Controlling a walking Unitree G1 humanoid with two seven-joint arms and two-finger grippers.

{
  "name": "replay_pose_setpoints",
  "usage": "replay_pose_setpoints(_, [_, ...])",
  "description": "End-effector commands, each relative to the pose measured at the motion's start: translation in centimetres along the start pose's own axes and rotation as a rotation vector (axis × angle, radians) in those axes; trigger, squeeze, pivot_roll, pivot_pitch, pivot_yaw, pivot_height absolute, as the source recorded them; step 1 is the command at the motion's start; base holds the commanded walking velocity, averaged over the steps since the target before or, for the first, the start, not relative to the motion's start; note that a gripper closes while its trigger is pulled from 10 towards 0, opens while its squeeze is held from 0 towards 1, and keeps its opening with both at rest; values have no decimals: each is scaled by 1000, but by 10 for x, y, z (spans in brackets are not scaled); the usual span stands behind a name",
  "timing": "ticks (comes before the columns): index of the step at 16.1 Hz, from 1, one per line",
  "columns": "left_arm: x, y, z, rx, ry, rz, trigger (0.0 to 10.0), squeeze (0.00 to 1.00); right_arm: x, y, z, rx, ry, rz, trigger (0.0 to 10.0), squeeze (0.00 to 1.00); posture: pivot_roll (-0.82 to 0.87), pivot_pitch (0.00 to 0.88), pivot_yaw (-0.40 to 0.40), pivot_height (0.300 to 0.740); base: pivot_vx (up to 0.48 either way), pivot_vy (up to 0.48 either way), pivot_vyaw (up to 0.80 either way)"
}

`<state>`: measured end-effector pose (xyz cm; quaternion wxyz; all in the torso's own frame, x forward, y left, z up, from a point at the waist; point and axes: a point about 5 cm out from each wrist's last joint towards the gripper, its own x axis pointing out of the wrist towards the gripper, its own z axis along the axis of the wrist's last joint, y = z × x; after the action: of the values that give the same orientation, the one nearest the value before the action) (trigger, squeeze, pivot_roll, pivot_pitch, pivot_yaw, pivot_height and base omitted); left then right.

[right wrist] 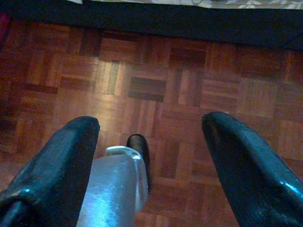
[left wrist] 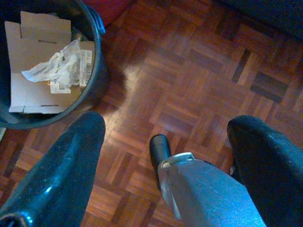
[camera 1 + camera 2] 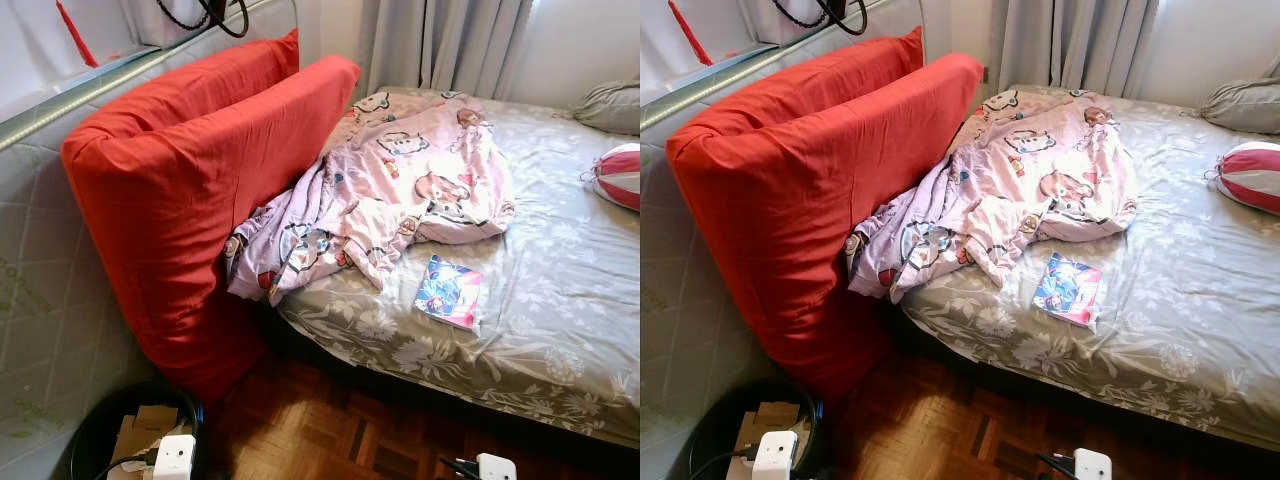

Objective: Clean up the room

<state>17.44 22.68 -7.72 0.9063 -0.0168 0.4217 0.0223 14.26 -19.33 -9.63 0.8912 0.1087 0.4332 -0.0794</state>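
A bed with a grey floral sheet takes up the right and middle of the head views. A crumpled pink cartoon-print blanket lies on its near left part, spilling over the edge. A small colourful book rests on the sheet just beside the blanket. Both arms hang low at the bottom of the head views. In the left wrist view my left gripper is open over parquet, next to a black bin. My right gripper is open above bare parquet near the bed's dark base.
A big red folded cushion leans against an upright mattress on the left. The black bin holds cardboard and crumpled paper. A red-and-white striped pillow and a grey pillow lie at the far right. Curtains hang behind.
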Motion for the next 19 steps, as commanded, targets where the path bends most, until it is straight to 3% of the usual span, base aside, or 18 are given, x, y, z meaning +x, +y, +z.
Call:
replay_pose_setpoints(1, [-1, 2, -2, 1, 8, 4, 10000, 0, 0, 1, -2, 5, 6, 1, 10000, 0, -31, 58, -17, 740, 0, 0, 0])
replay_pose_setpoints(4, [0, 1, -2, -2, 12, 5, 10000, 0, 0, -2, -3, 21, 19, -21, 10000, 0, -25, 56, -20, 740, 0, 0, 0])
replay_pose_setpoints(14, [-1, 1, -5, -4, 27, 7, 10000, 0, 1, 0, -1, 35, 16, -23, 10000, 0, -22, 41, -17, 740, 249, 0, 0])
replay_pose_setpoints(19, [-1, 0, -5, -9, 25, 4, 10000, 0, 1, -1, 2, 37, 4, -25, 10000, 0, -22, 37, -22, 740, 255, 0, -544])
